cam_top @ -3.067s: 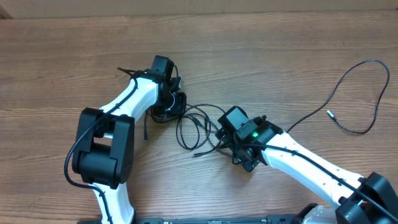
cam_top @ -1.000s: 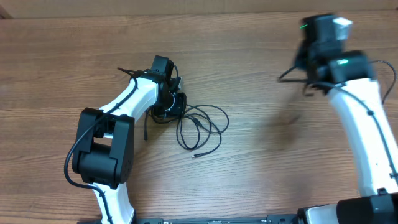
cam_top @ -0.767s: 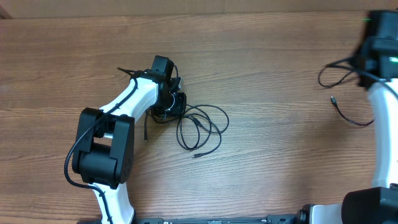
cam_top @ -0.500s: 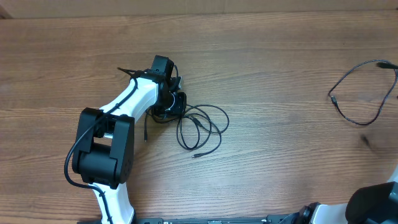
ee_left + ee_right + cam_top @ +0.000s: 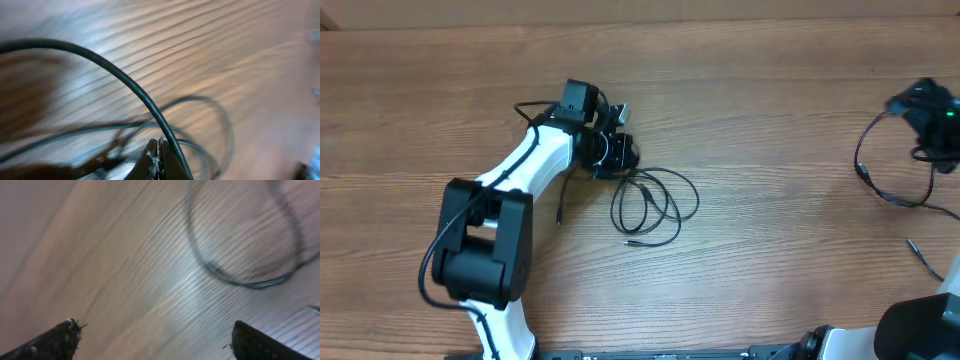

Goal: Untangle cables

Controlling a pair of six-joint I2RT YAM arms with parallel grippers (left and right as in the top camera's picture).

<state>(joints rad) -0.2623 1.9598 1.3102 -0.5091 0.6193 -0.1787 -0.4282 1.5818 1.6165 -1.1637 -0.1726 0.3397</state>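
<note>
A loose coil of thin black cables (image 5: 655,205) lies on the wooden table just right of my left gripper (image 5: 618,153). In the left wrist view the left gripper (image 5: 159,152) has its jaws pressed together, with a black cable (image 5: 125,75) running into them and blurred loops beyond. A separate black cable (image 5: 890,185) lies in an open loop at the far right, its plug end (image 5: 918,250) nearer the front. My right gripper (image 5: 928,110) hovers over that loop. In the right wrist view the right gripper (image 5: 155,332) is wide open and empty, with the cable loop (image 5: 225,275) on the table below.
The left arm's white link (image 5: 520,165) reaches from the front left up to the coil. A thicker black arm wire (image 5: 525,110) sticks out behind the left wrist. The table's far edge (image 5: 640,22) runs along the top.
My right gripper carried one cable from the coil to the far right and let it go there. My left gripper shifted slightly right, dragging the coil with it.
</note>
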